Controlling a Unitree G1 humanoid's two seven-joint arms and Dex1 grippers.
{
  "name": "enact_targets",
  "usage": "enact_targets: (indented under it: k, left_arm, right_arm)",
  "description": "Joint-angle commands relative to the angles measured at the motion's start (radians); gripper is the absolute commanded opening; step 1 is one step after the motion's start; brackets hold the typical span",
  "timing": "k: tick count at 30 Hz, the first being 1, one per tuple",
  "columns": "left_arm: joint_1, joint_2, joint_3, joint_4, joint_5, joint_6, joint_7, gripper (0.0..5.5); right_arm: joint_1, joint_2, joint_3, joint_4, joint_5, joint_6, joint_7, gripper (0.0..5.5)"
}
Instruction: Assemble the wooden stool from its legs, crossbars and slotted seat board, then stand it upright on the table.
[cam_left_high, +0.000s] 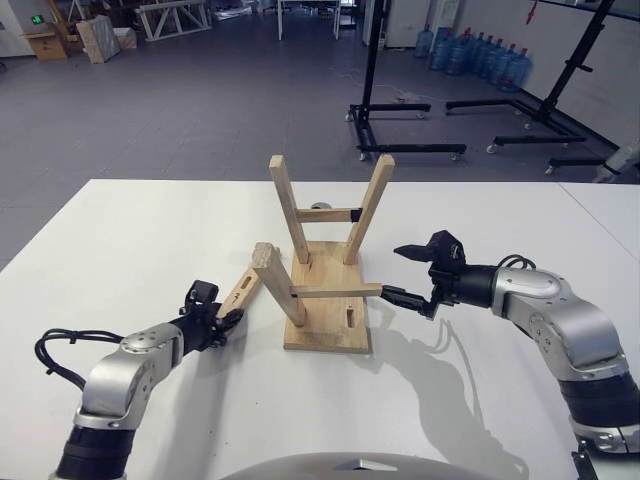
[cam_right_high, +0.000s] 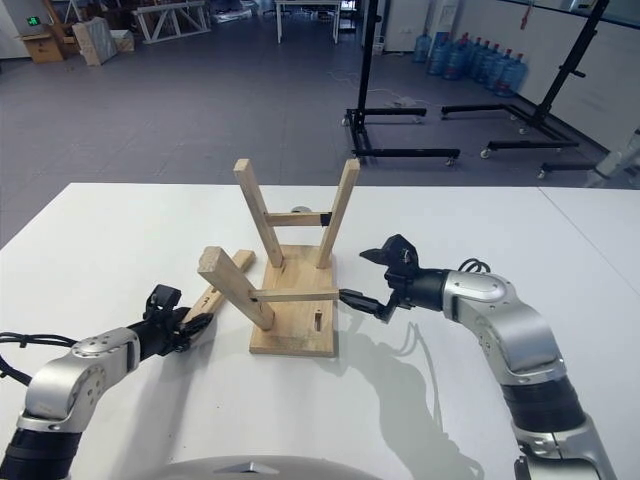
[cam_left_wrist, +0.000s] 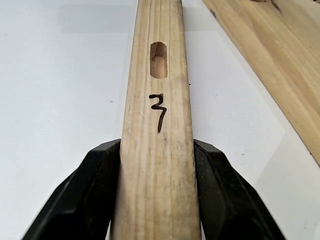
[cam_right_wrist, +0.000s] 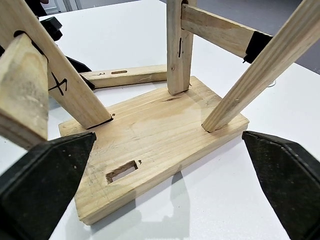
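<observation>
The slotted seat board lies flat on the white table. Two legs stand tilted in its far slots, joined by a crossbar. A third leg leans in the near left slot, and its crossbar sticks out to the right. One slot is empty. My right gripper is open just right of that crossbar's free end, its fingers spread wide across the board. My left gripper is shut on the near end of a loose leg, which lies flat left of the board.
The white table has free room to the left, right and front of the stool. A small grey object lies behind the back legs. A second table adjoins at the right. Black wheeled frames stand on the floor beyond.
</observation>
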Motion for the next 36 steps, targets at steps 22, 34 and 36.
enact_targets:
  k: [22, 34, 36]
  left_arm:
    - [-0.682, -0.055, 0.252, 0.127, -0.947, 0.121, -0.297, 2.05]
    - [-0.594, -0.062, 0.128, 0.069, -0.861, 0.093, -0.315, 2.05]
    - [-0.594, -0.064, 0.127, 0.070, -0.863, 0.089, -0.312, 2.05]
  right_arm:
    - [-0.596, 0.444, -0.404, 0.318, 1.241, 0.419, -0.636, 5.40]
    - [-0.622, 0.451, -0.296, 0.262, 1.332, 0.264, -0.810, 5.40]
    - [-0.616, 0.446, -0.284, 0.258, 1.338, 0.251, -0.816, 5.40]
